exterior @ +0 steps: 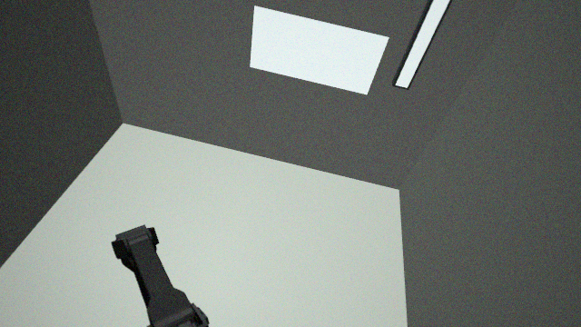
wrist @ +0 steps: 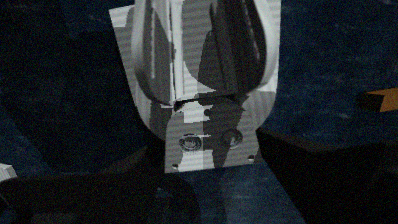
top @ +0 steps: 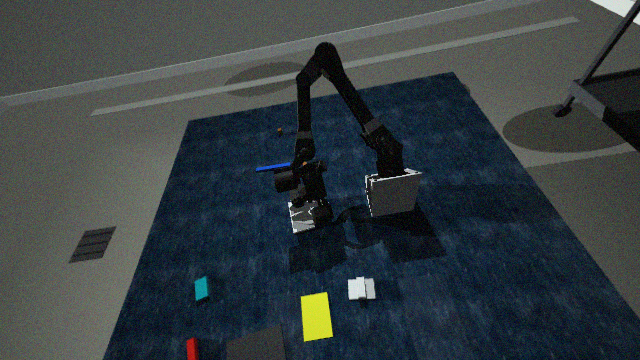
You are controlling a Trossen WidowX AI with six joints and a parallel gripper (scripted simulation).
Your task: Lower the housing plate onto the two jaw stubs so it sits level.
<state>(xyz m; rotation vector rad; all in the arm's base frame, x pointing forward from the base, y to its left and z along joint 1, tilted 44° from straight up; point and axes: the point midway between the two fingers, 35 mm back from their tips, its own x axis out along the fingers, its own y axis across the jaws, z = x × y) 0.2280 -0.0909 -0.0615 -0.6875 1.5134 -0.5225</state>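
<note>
Grey housing plate (top: 301, 220) (wrist: 172, 159), curved shoulders | black pincer (top: 314, 204) (wrist: 209, 135): clamped on plate | mottled blue mat (top: 240, 240) (wrist: 330, 45)

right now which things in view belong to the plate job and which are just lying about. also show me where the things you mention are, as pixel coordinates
For the job:
- housing plate, apparently the small pale plate with two round sockets (wrist: 210, 155)
- pale assembly beneath it (top: 301, 222) (wrist: 146, 116)

Apparently just lying about:
- yellow sheet (top: 316, 316)
- teal block (top: 201, 288)
- red block (top: 192, 350)
- white block (top: 356, 288)
- blue bar (top: 272, 167)
- orange piece (wrist: 387, 100)
</note>
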